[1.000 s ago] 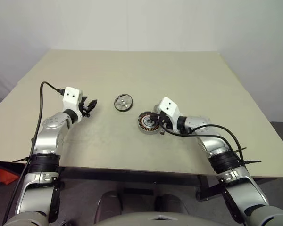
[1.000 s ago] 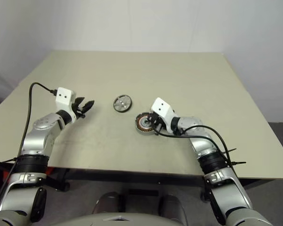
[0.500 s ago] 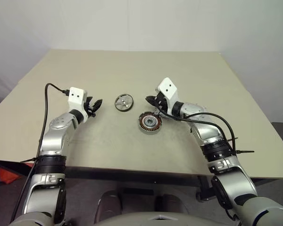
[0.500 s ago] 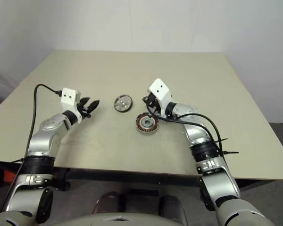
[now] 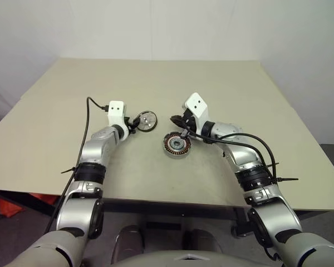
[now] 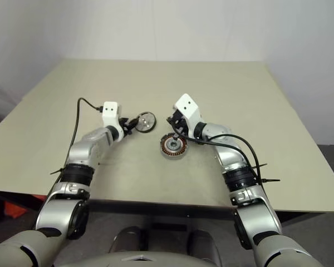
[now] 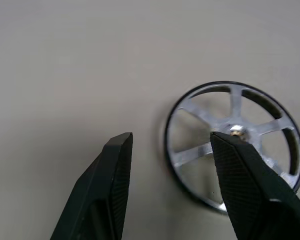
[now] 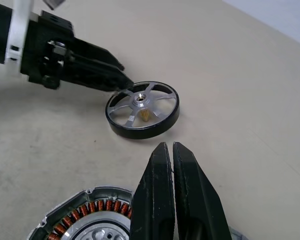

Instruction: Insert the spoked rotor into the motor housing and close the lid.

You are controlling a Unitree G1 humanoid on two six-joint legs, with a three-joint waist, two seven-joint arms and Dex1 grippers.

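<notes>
Your left gripper [image 7: 170,145] is right at the spoked rotor [image 5: 146,121], fingers spread apart with nothing between them; one fingertip [image 7: 224,142] sits over the rotor's hub (can't tell if it's actually touching). The rotor lies flat on the table [image 5: 156,83]. Just right of it and nearer you is the motor housing [image 5: 177,144], copper windings facing up. Your right gripper [image 8: 168,150] hovers above the housing's far edge, fingers pressed together, holding nothing.
</notes>
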